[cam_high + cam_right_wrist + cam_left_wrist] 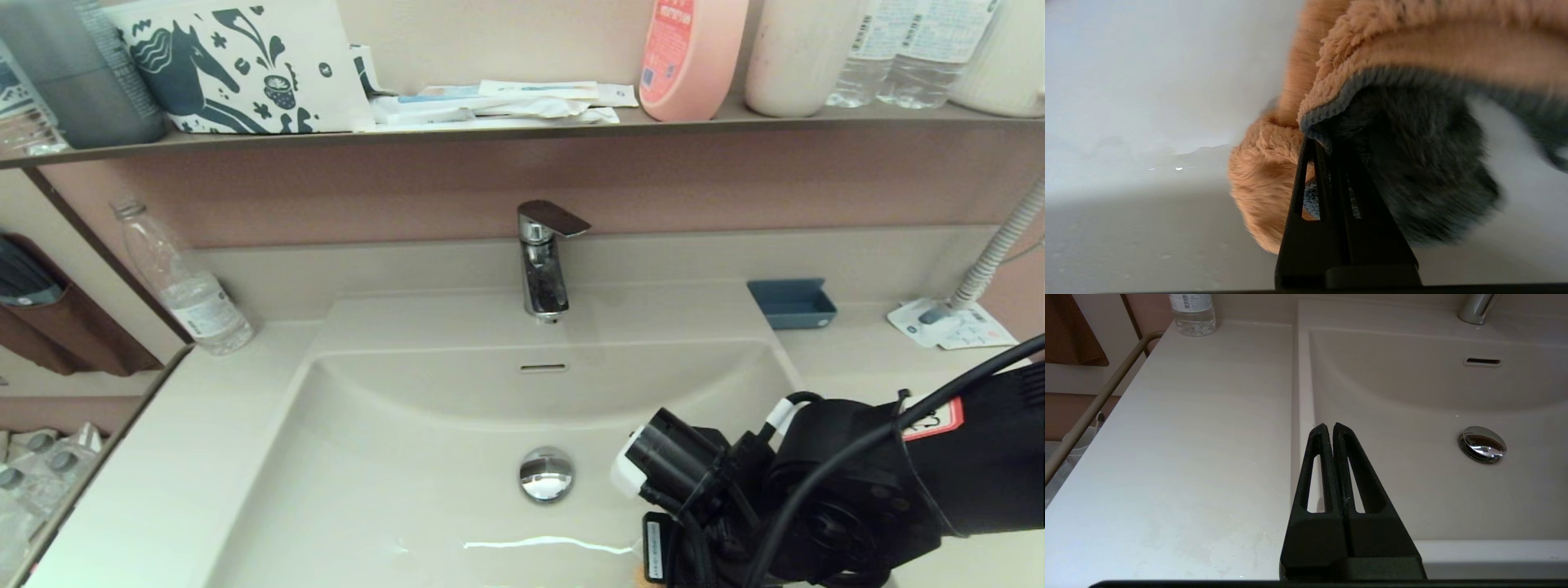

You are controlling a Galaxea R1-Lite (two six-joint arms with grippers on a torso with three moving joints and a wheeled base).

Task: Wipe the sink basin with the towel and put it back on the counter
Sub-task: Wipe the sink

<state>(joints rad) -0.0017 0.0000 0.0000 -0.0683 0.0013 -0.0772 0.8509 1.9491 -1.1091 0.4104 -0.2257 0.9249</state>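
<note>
Nearest the robot, the right claw [1331, 143] is clenched on the towel [1392, 61], an orange-tan fluffy cloth with a grey underside that bunches around the fingertips. In the head view the right arm reaches low over the front right part of the sink basin [392, 490], its wrist hiding the claw; only a sliver of orange shows beneath it at the picture's bottom edge. The right wrist view shows the cloth close against a pale, smooth surface, judged to be the basin floor, though actual contact cannot be confirmed.

The left claw [1329, 426] is clenched on nothing and hangs over the basin's left rim, beside the bare left stretch of the worktop [1188, 437]. It does not appear in the head view.

Further in lies the chrome drain plug [546, 474], then the overflow slot [543, 368] and the faucet [543, 261]. A clear bottle [184, 282] stands at the worktop's back left; a blue tray [792, 302] sits at its back right.

Progress, as judged: wiping is under way in the basin's front right. The rest of the basin and the return of the towel to the worktop remain.
</note>
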